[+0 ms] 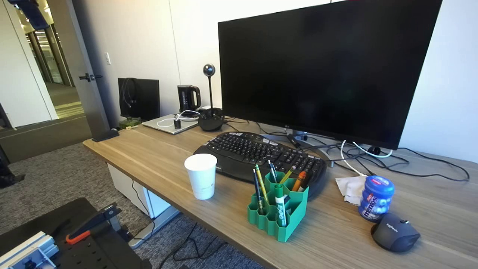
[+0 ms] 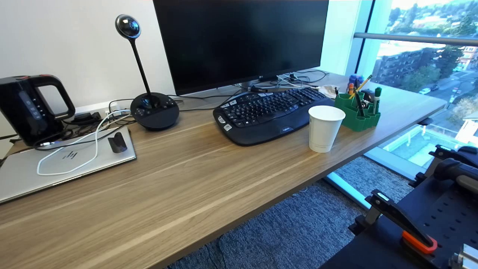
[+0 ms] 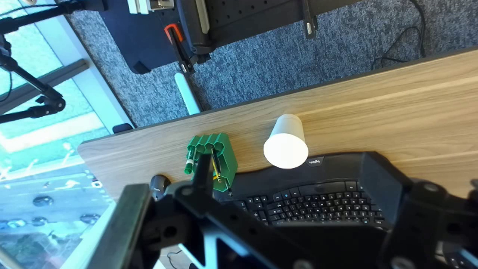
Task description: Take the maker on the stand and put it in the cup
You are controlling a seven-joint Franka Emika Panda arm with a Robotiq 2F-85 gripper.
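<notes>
Way off to the left of the gripper [image 3: 287,160] in the wrist view is the green marker [image 3: 189,163], the thing we're after. It sits cap-up in an outer slot of the pen stand [image 3: 228,155], and both exterior views agree: roughly upright, in its slot, not picked yet. The stand is also left of the gripper and beyond its tips, with one jaw blurring across part of it. Heads up, an exterior view shows other pens [image 1: 257,192] poking out of nearby slots.

Middle of the wrist view: the jaws are spread wide with nothing between them. The white cup [image 3: 286,138] shows through that gap, but it's out beyond the tips, upright on the desk [image 3: 373,112], and the gripper isn't touching it. The keyboard [image 3: 321,205] lies beyond the gap too, partly hidden by the gripper.

IMO this is the reach-for-the-marker step, pretty much at the start, since nothing's grabbed. Next move calls for shifting left, away from the cup, then going down to the stand with a jaw either side of the marker's cap end. I'd keep off the neighbouring pens, squeeze, pull it up along its slot till it's clear, and only then head right to line up over the cup.
</notes>
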